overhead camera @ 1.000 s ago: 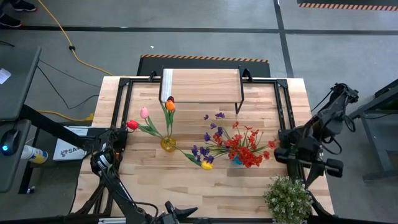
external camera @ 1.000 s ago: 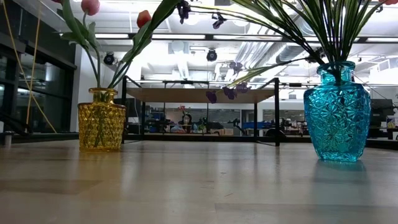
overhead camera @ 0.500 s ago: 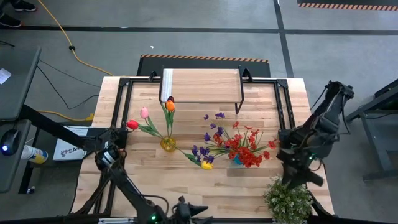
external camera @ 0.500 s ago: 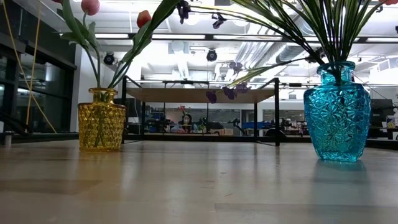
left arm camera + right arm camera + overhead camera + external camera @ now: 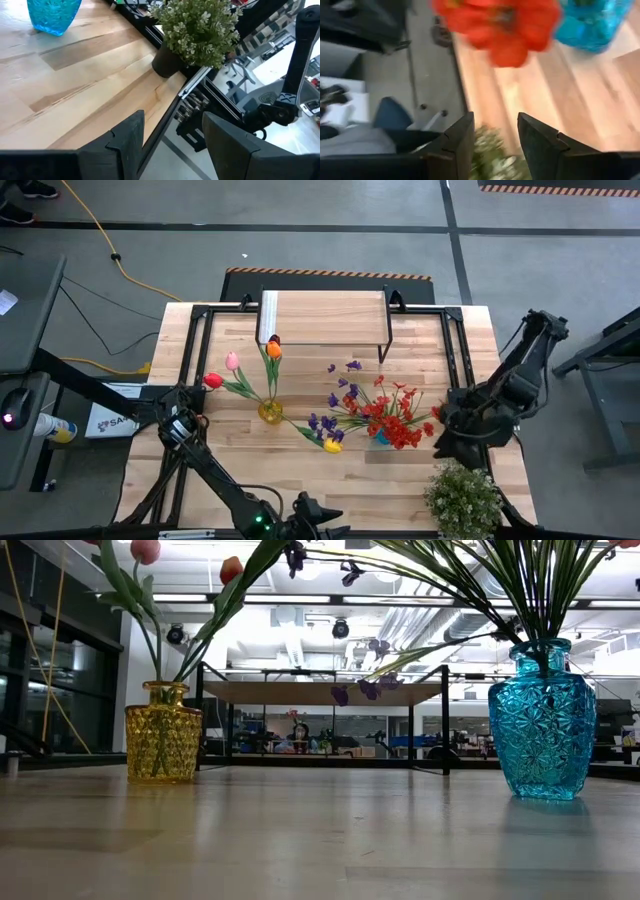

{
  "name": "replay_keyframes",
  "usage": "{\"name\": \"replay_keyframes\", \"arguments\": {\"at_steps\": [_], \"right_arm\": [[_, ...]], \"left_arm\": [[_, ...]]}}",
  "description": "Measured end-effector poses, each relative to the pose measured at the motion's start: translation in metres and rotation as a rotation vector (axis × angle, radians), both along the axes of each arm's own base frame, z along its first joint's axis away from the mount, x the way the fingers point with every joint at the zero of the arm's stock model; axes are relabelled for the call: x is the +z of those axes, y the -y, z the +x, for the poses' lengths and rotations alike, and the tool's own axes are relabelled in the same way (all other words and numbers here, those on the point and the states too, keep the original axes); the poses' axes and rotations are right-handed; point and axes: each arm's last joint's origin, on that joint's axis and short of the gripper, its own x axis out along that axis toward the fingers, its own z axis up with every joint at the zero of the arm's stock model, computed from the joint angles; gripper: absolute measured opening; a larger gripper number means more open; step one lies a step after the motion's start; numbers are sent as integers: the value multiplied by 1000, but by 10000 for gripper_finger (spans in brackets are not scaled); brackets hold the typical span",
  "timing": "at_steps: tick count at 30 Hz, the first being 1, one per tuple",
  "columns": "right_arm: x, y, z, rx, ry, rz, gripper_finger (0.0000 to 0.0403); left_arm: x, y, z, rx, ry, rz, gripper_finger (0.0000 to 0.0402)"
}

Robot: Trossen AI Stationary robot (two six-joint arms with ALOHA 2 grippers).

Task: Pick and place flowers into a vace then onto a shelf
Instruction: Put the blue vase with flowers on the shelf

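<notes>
Jaws of the right gripper (image 5: 495,137) stand partly spread and empty; the flowers (image 5: 496,27) are at their 12 o'clock, apart.

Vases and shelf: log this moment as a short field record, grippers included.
yellow vase: on table, holds tulips
blue vase: on table, holds red sprays and purple sprays
shelf: top bare, at table's far edge
potted plant: near right corner
left gripper: open, empty, at near edge
right gripper: open, empty, right of blue vase
</notes>
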Motion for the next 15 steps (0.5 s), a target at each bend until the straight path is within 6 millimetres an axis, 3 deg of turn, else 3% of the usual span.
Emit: {"name": "replay_keyframes", "arguments": {"at_steps": [6,15], "right_arm": [[-34,-2,6,-51,-40,-98,142],[-75,-3,15,-48,101,-152,142]], "left_arm": [[0,0,0,3,2,-1,232],[0,0,0,10,9,-19,232]]}}
